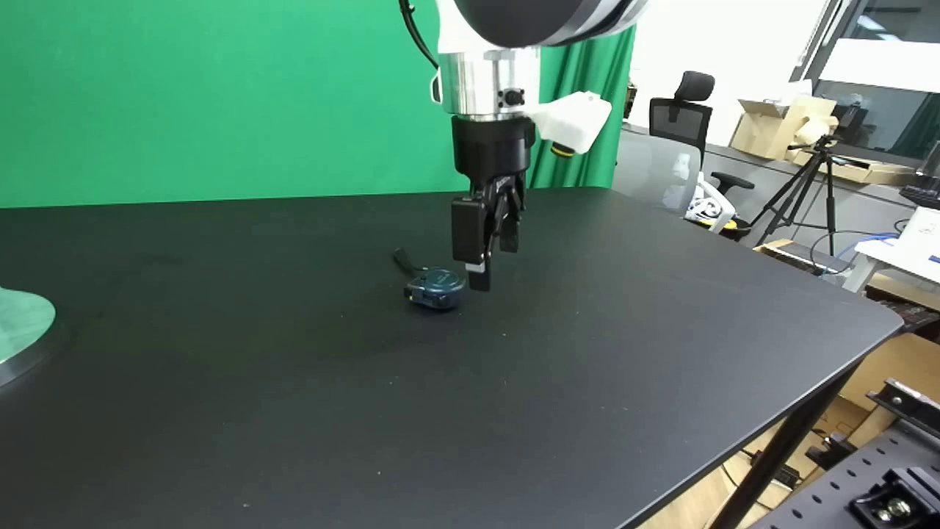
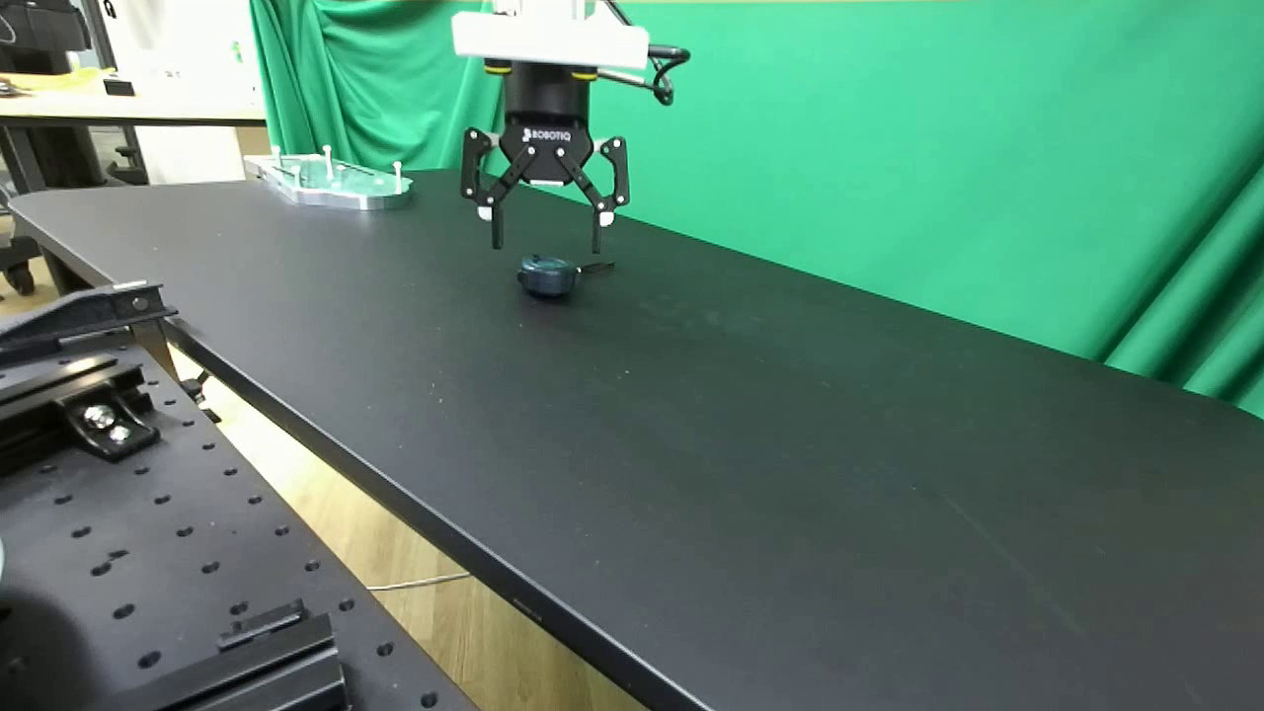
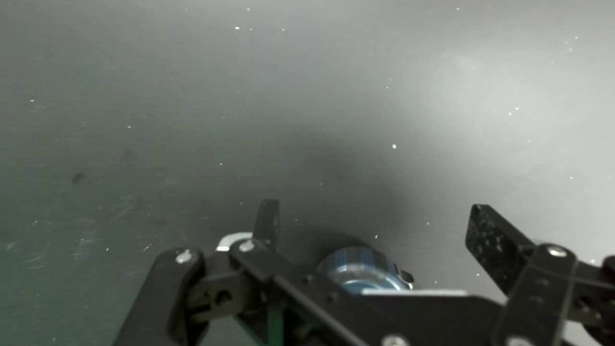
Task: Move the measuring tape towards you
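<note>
The measuring tape is a small dark blue-teal case lying on the black table, seen in both exterior views [image 1: 435,288] [image 2: 548,276]. Its thin dark strap lies out to one side on the table. My gripper, in both exterior views [image 1: 494,264] [image 2: 547,245], is open with nothing between its fingers. It points down, with its fingertips a little above the table close beside the tape. In the wrist view the gripper [image 3: 375,211] is wide open. The tape [image 3: 360,264] shows there between the two fingers, its lower part and strap hidden behind the gripper's body.
A pale green flat plate with a metal rim stands on the table, in both exterior views [image 1: 22,323] [image 2: 336,188]; upright posts show on it in one of them. A green curtain [image 1: 220,103] runs along the back. A perforated black base plate [image 2: 197,553] stands beside the table edge.
</note>
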Motion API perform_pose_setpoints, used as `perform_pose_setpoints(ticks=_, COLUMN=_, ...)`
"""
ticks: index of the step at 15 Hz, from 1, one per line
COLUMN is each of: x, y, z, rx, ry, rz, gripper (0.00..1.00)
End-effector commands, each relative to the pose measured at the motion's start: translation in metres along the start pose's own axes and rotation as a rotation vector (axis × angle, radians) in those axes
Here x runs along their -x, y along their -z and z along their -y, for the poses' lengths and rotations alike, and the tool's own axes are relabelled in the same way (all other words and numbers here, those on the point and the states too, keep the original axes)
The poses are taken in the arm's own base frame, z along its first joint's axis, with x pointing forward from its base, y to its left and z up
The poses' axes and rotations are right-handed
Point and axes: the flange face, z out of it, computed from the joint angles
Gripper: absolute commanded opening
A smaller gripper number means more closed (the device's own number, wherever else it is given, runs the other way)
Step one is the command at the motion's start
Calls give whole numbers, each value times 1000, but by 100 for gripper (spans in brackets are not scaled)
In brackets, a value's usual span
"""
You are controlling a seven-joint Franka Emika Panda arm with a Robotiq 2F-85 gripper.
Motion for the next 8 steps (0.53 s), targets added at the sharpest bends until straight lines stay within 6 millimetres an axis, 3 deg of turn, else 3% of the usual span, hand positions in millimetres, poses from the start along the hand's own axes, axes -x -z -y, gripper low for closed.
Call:
perform_pose_setpoints(ticks=1, x=-12, y=-17, z=3, rx=-20, ry=-22, rz=-23, gripper=100)
perform_pose_setpoints(ticks=8, x=-39, y=-28, z=0, rx=-40, ry=-72, rz=-149, gripper=100)
